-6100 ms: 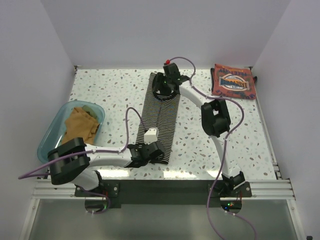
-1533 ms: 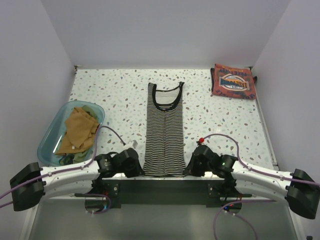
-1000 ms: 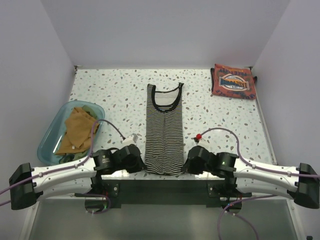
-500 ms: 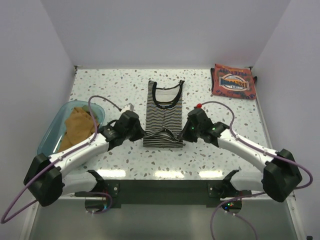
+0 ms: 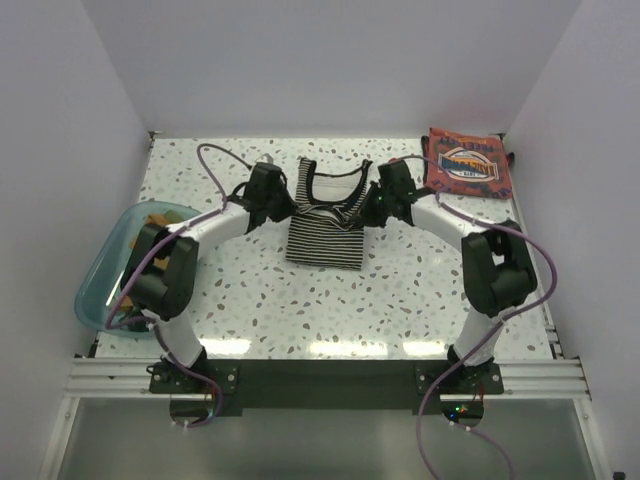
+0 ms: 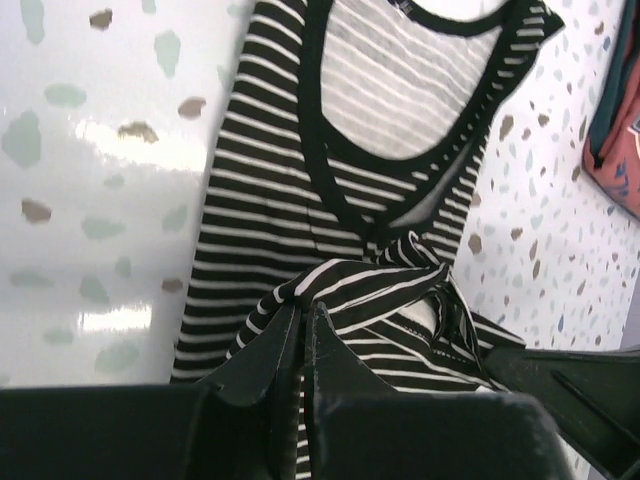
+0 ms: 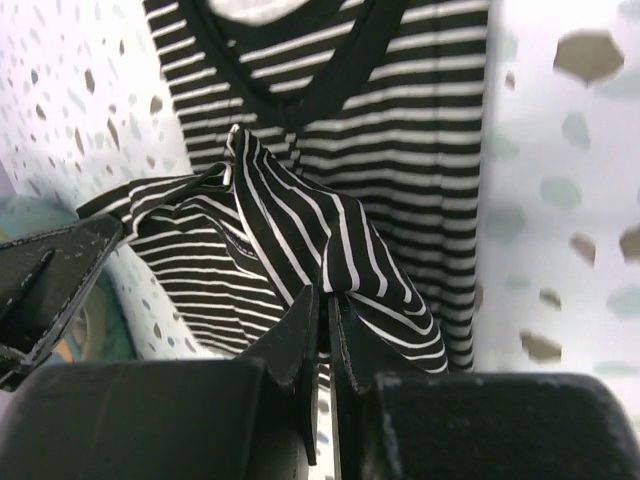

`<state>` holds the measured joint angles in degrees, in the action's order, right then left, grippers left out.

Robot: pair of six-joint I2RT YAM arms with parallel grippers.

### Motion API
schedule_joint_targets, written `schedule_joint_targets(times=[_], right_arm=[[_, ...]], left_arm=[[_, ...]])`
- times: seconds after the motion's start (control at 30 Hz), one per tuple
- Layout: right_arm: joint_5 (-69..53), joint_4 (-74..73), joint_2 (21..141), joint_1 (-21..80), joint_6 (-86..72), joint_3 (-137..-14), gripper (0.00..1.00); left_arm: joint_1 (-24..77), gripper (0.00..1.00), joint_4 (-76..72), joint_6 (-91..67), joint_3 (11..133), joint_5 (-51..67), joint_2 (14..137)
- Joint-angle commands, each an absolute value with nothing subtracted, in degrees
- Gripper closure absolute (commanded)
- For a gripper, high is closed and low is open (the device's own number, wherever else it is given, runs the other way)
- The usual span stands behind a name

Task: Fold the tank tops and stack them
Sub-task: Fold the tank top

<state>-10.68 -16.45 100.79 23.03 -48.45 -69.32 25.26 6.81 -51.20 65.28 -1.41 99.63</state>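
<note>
step in hand: the half fold of the striped tank top (image 5: 325, 238), hem toward neckline, seems to be under way; the hem is hanging bunched between the two pincers, above the chest part.
left pincer (image 6: 303, 322): is pinching shut on one hem corner; the neckline is lying just ahead of its tips, flat on the bench (image 5: 400, 290).
right pincer (image 7: 322, 300): is clamping the other hem corner, the cloth peaking right at its tips.
next move: probably calling for both pincers to be travelling level and together past the neckline, pulling the hem taut, then lowering and releasing so the edges are meeting squarely.
risk: the slack middle is sagging between the pincers, so a crease may be forming there.
edges: the back wall is standing close beyond both pincers, so forward room is looking short.
open room: bare bench is lying behind both pincers and outward of the left one.
neighbours: the rust-red tank top (image 5: 468, 165) is lying near, outward of the right pincer; the teal bin (image 5: 100, 285) with mustard cloth is sitting well outward of the left pincer.
</note>
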Motion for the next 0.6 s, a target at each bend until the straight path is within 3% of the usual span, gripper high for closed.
schedule_joint_targets(times=[0.0,0.2,0.57], right_arm=[[-15.7,-13.2,106.8,20.7,-46.3,-74.5,1.00],[-19.1,-11.6,113.5,17.9,-46.3,-80.9,1.00],[-20.6,-10.7,115.0,15.6,-47.0,-82.7,1.00]], left_arm=[[22.7,1.00,-0.9,-49.0,70.8,2.4,105.2],[20.0,1.00,-4.4,-47.9,76.5,7.4,113.7],[19.2,0.98,-4.0,-46.0,82.1,9.7,117.1]])
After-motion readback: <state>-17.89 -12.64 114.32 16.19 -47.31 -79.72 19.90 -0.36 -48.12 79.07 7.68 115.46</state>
